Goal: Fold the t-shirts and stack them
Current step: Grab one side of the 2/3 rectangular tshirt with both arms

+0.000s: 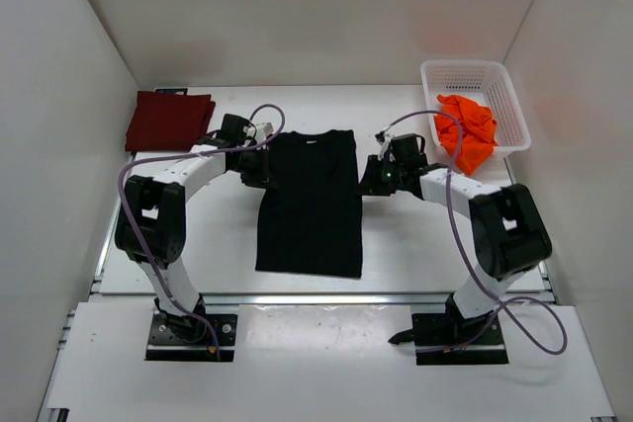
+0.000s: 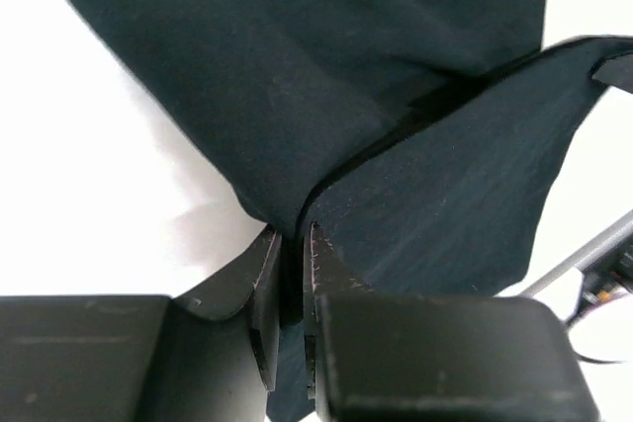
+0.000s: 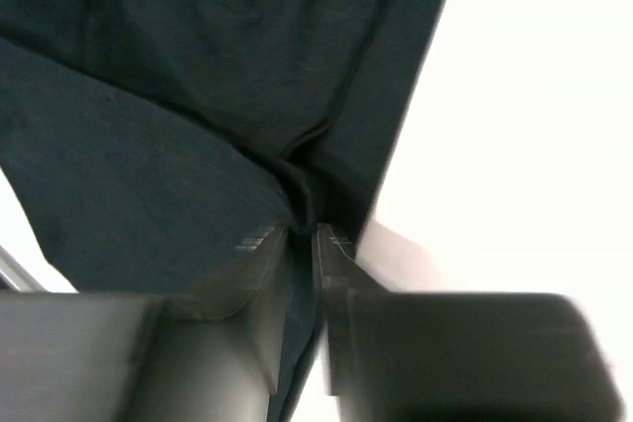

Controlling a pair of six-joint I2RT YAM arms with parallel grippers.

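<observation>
The black t-shirt [image 1: 310, 203] lies flat in the middle of the table, folded into a long narrow strip, collar end at the back. My left gripper [image 1: 259, 175] is shut on its left edge near the top; the left wrist view shows the black cloth [image 2: 396, 126] pinched between the fingers [image 2: 265, 284]. My right gripper [image 1: 364, 185] is opening at the right edge; the right wrist view shows the cloth [image 3: 198, 96] still between the fingers. The maroon t-shirt [image 1: 168, 120] lies folded at the back left. The orange t-shirt [image 1: 467, 131] is crumpled in the basket.
A white plastic mesh basket [image 1: 509, 96] stands at the back right, against the right wall. White walls close in the table on the left, back and right. The arms' bases [image 1: 188, 328] stand at the near edge.
</observation>
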